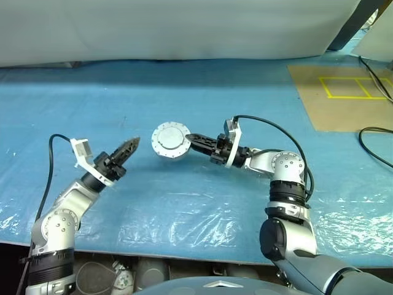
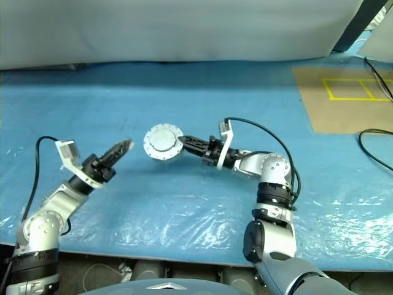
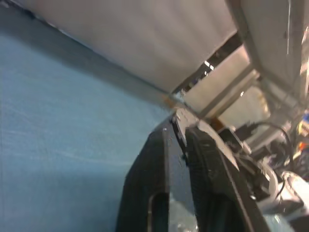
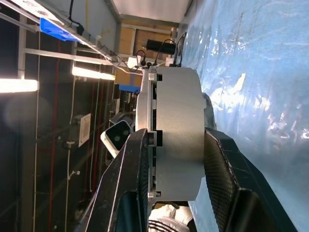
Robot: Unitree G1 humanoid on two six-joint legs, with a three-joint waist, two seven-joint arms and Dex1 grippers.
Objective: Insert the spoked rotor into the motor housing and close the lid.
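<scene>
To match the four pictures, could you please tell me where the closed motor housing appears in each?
Left eye: motor housing, centre, on right tool.
Right eye: just left of centre.
Right wrist: edge-on between the fingers.
Left wrist: partly seen, behind the fingers.
Shared landmark: blue table cover.

A silver-grey lid (image 1: 171, 140) with a smooth pale face sits on the matte silver motor housing (image 4: 178, 133), between black fingers (image 4: 126, 193). Underneath lies a blue table (image 1: 202, 98) cover; at two o'clock, a brown mat (image 1: 344, 95) bears yellow lines.
</scene>
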